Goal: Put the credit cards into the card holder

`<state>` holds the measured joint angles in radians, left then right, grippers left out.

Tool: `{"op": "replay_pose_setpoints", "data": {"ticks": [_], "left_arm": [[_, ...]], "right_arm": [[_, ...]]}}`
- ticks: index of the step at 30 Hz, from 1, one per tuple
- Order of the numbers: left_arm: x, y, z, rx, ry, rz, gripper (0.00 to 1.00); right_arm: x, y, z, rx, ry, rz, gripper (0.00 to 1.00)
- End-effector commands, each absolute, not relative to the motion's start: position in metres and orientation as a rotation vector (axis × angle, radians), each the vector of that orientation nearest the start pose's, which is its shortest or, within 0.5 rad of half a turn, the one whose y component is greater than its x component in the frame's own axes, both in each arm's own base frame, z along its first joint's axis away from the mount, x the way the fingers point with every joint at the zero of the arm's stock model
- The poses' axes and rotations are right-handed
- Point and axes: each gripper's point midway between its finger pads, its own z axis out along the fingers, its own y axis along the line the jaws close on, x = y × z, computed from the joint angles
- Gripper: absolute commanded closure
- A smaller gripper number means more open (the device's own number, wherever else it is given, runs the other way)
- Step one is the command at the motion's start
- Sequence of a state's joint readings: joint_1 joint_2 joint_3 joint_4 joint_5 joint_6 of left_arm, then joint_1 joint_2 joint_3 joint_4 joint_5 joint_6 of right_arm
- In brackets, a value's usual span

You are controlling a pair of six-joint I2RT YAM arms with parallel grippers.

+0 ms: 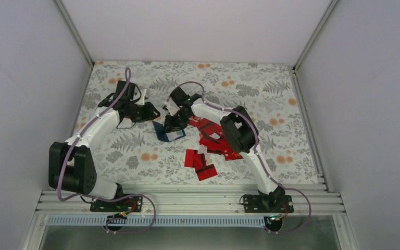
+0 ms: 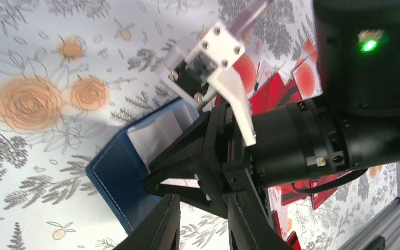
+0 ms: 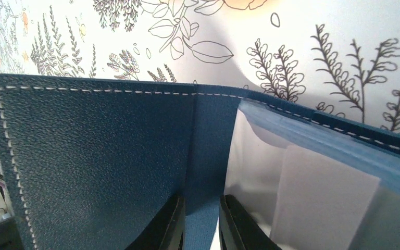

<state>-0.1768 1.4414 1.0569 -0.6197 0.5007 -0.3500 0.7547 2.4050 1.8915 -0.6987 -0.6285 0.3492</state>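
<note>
Fingers [image 2: 165,225] of the left gripper [image 1: 154,112] stand spread, with nothing between them. Beyond their tips, toward the right arm, lies the card holder [image 1: 167,135]. The left fingertips are near its edge but do not touch it. In the left wrist view, the holder's navy cover sits just ahead of the left-hand finger.

The card holder lies open on the floral tablecloth [image 1: 271,94]. Directly under the right gripper [image 1: 173,124], one stitched blue cover extends to the left of that gripper's fingers [image 3: 162,229]. A clear sleeve [image 3: 255,166] containing a white insert [image 3: 323,198] extends to their right.

The right fingers are drawn close together on the holder's spine fold. The blue fold fills the narrow slit between them down to the bottom of the right wrist view. No card is visible at these fingertips.

The credit cards [image 1: 211,145] lie in a loose red pile on the cloth behind the right fingers, on the wrist side and partly under the right forearm. A few further cards [image 1: 200,164] lie nearer the arm bases, well apart from both sets of fingers. None of the red cards is seen inside the holder.
</note>
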Motion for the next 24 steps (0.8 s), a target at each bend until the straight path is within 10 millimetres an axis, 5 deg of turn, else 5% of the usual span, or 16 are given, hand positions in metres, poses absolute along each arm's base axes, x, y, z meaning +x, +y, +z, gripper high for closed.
{"op": "replay_pose_setpoints", "data": {"ticks": [1, 8, 13, 19, 24], "left_arm": [[0.323, -0.154, 0.123, 0.007, 2.672, -0.887, 0.75], [0.311, -0.147, 0.064, -0.050, 2.807, -0.829, 0.76], [0.298, -0.136, 0.032, -0.105, 2.900, -0.737, 0.76], [0.299, -0.135, 0.013, -0.105, 2.932, -0.728, 0.77], [0.303, -0.135, 0.010, -0.089, 2.936, -0.718, 0.77]], "right_arm": [[0.310, 0.411, -0.042, -0.752, 3.037, 0.839, 0.82], [0.317, 0.415, -0.026, -0.751, 2.999, 0.886, 0.82], [0.329, 0.420, 0.015, -0.746, 2.917, 0.988, 0.79], [0.337, 0.414, 0.072, -0.716, 2.817, 1.148, 0.71], [0.340, 0.404, 0.093, -0.659, 2.780, 1.253, 0.65]]}}
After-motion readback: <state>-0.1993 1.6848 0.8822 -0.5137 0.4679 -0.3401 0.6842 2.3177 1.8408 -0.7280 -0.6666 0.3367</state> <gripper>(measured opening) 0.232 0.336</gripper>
